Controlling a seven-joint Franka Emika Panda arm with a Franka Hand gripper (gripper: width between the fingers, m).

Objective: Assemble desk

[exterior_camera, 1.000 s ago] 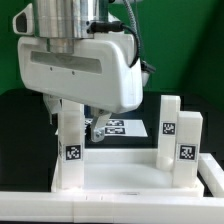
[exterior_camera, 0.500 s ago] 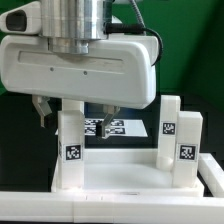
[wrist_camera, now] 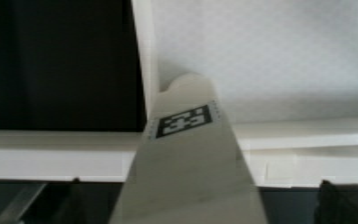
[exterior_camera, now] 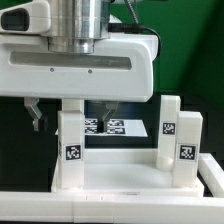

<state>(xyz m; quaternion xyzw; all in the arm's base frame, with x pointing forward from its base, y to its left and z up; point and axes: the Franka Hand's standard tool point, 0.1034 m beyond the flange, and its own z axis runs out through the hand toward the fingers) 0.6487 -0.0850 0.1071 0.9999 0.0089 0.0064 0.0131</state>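
The white desk tabletop lies upside down with its rim up. Four white tagged legs stand upright on it: two at the exterior view's left, one behind the other, and two at its right. My gripper is open, with one finger on each side of a left leg's top, apart from it. In the wrist view that leg rises between my dark fingertips, with my gripper around it and the tabletop below.
The marker board lies flat on the black table behind the tabletop. A green wall stands at the back. My wide white hand hides the area behind the left legs.
My hand has turned about its vertical axis so its broad face points at the exterior camera. The fingers now stand on either side of a left leg. The legs and tabletop have not moved.
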